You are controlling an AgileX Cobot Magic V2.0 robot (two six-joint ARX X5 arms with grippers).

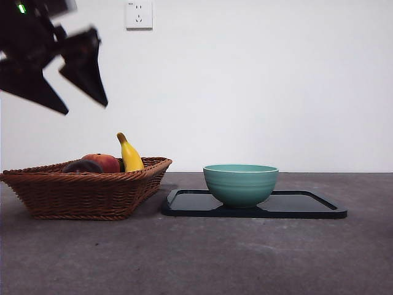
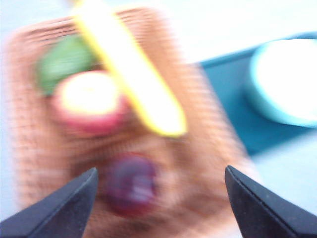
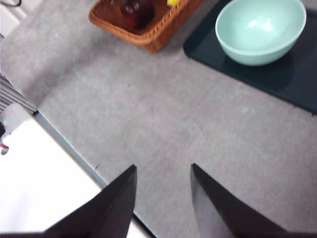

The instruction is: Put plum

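Observation:
The plum [image 1: 81, 166], dark and round, lies in the wicker basket [image 1: 86, 193] at the left. In the blurred left wrist view the plum [image 2: 130, 184] sits in the basket [image 2: 208, 144], between my jaws and below them. My left gripper [image 1: 85, 109] is open and empty, high above the basket; its own view [image 2: 160, 171] shows the jaws wide apart. My right gripper [image 3: 163, 167] is open and empty over bare table, far from the plum [image 3: 134, 11] and the basket [image 3: 148, 37].
A banana [image 1: 130, 155], a red-orange fruit [image 1: 104, 161] and a green thing [image 2: 64, 62] share the basket. A teal bowl [image 1: 241, 183] stands on a dark tray [image 1: 301, 206] right of the basket. The table's edge [image 3: 69, 148] is near my right gripper.

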